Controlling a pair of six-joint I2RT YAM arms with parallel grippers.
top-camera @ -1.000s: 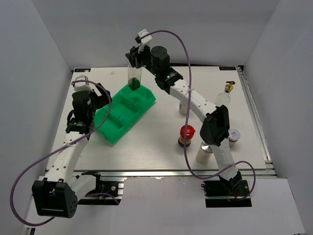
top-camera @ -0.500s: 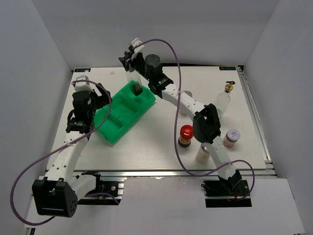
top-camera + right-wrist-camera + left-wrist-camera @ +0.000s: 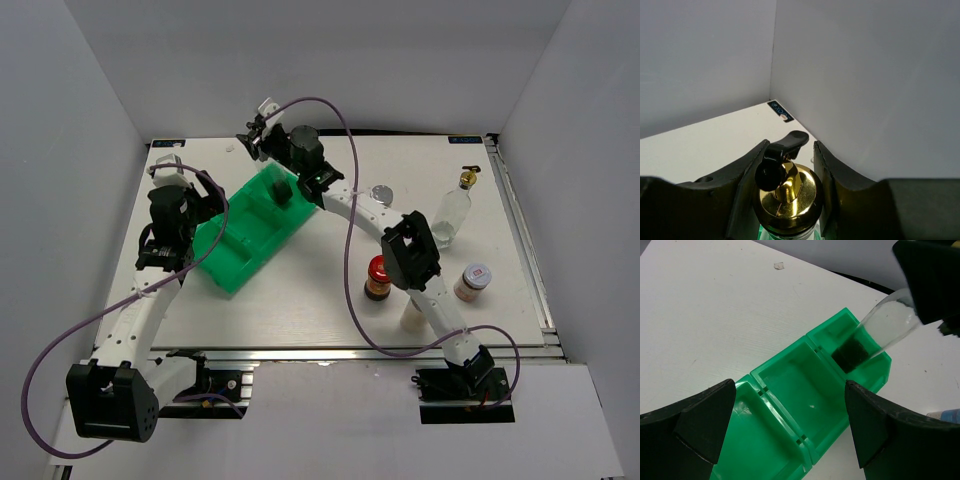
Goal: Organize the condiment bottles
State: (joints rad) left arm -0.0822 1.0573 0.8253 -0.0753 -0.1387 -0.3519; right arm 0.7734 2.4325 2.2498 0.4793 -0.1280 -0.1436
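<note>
White table (image 3: 300, 300): right pincer (image 3: 787, 175) grips clear bottle (image 3: 887, 327), jar-lid (image 3: 477, 273) print unreadable

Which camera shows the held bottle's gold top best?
Right wrist view: the gold top sits close up between the jaws. Left wrist view shows only the bottle's glass body; the top view hides the gold top behind the right gripper.
</note>
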